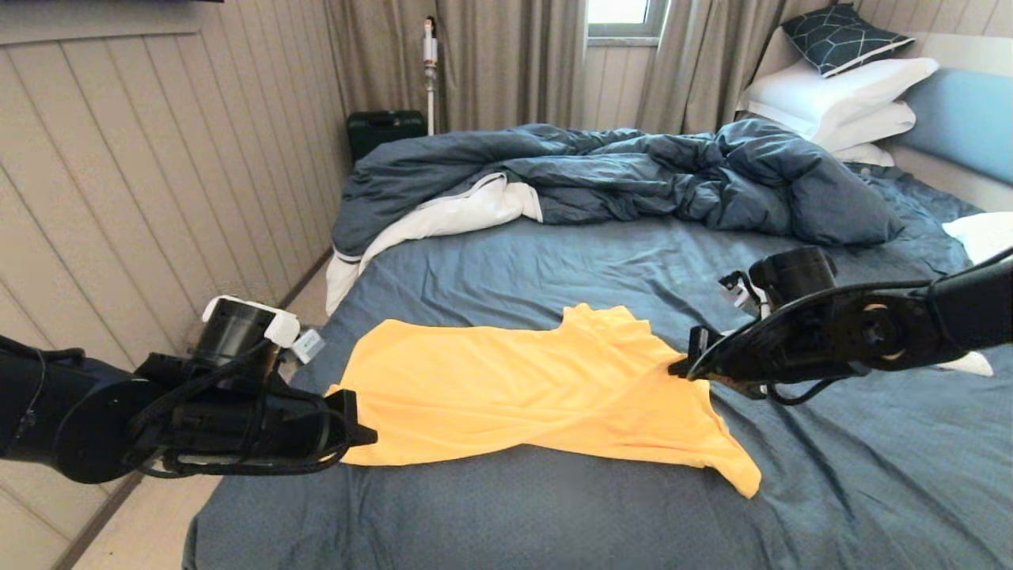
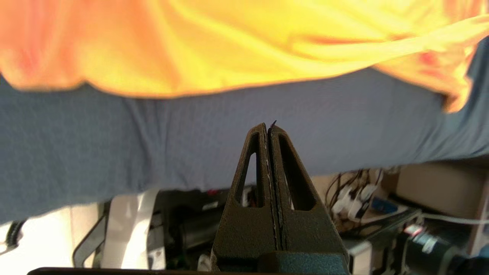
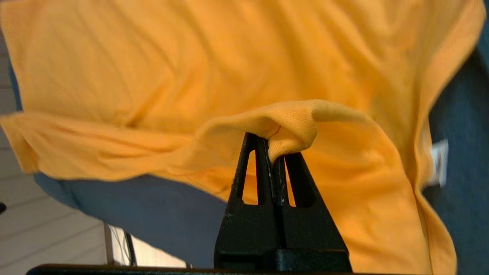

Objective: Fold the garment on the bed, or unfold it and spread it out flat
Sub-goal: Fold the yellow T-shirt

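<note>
No text, label, brand, number or sign can be read in any view; the small white tag (image 3: 439, 162) at the edge of the garment (image 3: 214, 65) is blurred, and whether it carries print cannot be told
</note>
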Controlling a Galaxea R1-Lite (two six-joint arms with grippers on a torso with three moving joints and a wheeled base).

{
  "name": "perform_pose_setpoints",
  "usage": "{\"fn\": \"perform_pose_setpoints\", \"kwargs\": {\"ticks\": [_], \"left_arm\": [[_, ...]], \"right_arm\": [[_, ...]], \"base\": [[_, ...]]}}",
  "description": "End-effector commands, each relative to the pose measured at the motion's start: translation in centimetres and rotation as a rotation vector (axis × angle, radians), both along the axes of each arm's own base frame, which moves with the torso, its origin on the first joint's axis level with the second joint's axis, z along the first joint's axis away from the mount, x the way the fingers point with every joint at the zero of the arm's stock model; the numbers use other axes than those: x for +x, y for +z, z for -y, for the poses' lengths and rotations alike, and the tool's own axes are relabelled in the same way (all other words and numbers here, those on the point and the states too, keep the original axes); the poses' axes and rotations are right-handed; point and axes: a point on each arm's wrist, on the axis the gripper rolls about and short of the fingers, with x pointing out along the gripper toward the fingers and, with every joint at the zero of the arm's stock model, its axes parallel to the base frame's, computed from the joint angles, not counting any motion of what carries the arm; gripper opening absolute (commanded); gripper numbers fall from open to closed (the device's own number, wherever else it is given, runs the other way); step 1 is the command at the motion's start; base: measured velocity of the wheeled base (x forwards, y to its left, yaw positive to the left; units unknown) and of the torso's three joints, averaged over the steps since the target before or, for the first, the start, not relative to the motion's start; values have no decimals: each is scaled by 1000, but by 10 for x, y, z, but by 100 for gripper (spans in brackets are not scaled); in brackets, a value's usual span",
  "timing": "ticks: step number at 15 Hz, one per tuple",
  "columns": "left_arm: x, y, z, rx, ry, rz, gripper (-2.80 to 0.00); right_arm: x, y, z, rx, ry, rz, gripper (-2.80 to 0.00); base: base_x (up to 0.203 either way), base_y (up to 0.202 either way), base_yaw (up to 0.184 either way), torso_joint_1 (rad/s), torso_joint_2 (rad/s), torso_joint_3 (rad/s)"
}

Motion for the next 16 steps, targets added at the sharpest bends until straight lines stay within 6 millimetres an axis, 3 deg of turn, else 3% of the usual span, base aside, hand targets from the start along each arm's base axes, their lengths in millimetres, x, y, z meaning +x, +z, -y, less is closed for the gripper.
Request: {"fn": "perform_pose_setpoints", "kwargs": {"ticks": [1,10,16], "left_arm": [[7,6,2,-13,6,22,-280],[28,21,-1,-32,49,74,-280],[38,23,-1,-35,59,77,-280]], "right_arm": [[19,-5,-3,14,-9,-6,-280],[68,-19,-5,-38,-91,-18,-280],[77,-33,-4,-60,-103,-49,-280]], "base": [[0,0,0,0,0,0],[0,0,0,0,0,0],[0,0,0,0,0,0]]}}
